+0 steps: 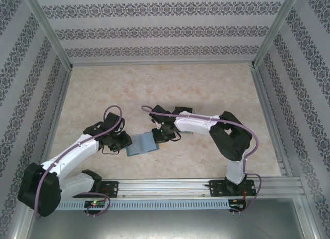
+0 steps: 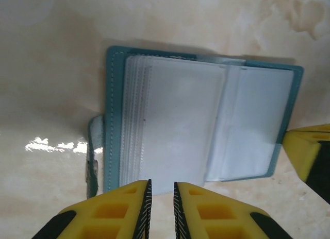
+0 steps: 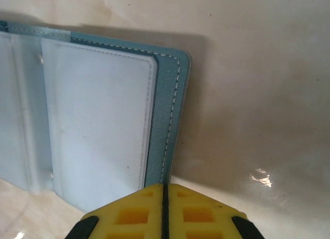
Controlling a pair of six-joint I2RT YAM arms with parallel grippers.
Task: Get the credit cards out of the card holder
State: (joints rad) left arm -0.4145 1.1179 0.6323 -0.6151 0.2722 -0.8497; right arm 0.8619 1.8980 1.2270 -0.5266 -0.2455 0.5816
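The card holder (image 1: 142, 144) lies open and flat on the table between the two arms, a teal-blue wallet with pale clear sleeves. In the left wrist view the card holder (image 2: 180, 120) shows a stack of sleeves and a small side tab (image 2: 94, 156). My left gripper (image 2: 161, 183) stands at the sleeves' near edge, its jaws a narrow gap apart with table showing between them. My right gripper (image 3: 165, 186) is shut, its tips over the stitched teal edge of the card holder (image 3: 98, 115). The credit cards are hidden.
The marbled tabletop (image 1: 206, 89) spreads open behind the arms. Patterned walls and metal frame posts (image 1: 51, 38) enclose it. A rail (image 1: 170, 187) with both arm bases runs along the near edge. A yellow finger of the right gripper (image 2: 309, 156) shows beside the holder's far cover.
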